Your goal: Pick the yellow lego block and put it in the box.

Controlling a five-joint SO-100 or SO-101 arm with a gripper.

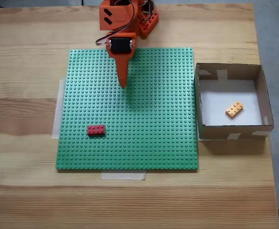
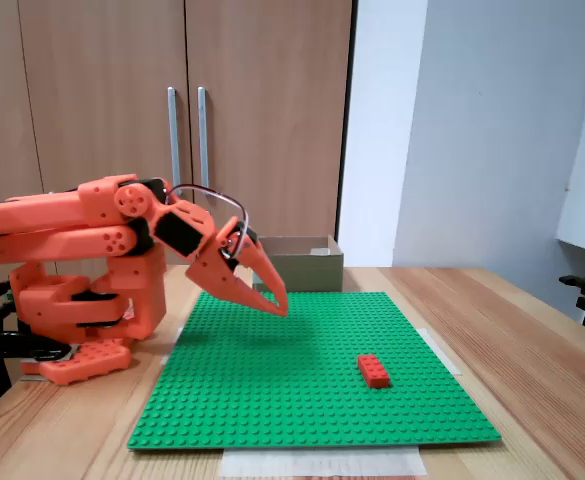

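Yellow lego block (image 1: 234, 109) sits inside the box (image 1: 231, 71), right of the green baseplate (image 1: 153, 119). Red brick (image 1: 96, 130) sits on it; hand (image 1: 123, 85) hovers above, pressed together, empty.

The arm (image 2: 82, 225) is built of bright orange printed plastic, with blocky rounded links and black servo bodies set into the joints. Behind the gripper (image 2: 277, 303), a thin looped cable (image 2: 207, 192) arcs over the wrist. The gripper's fingers (image 1: 123, 71) taper to a pointed orange beak. The base (image 2: 77, 360) is a flat orange plate.
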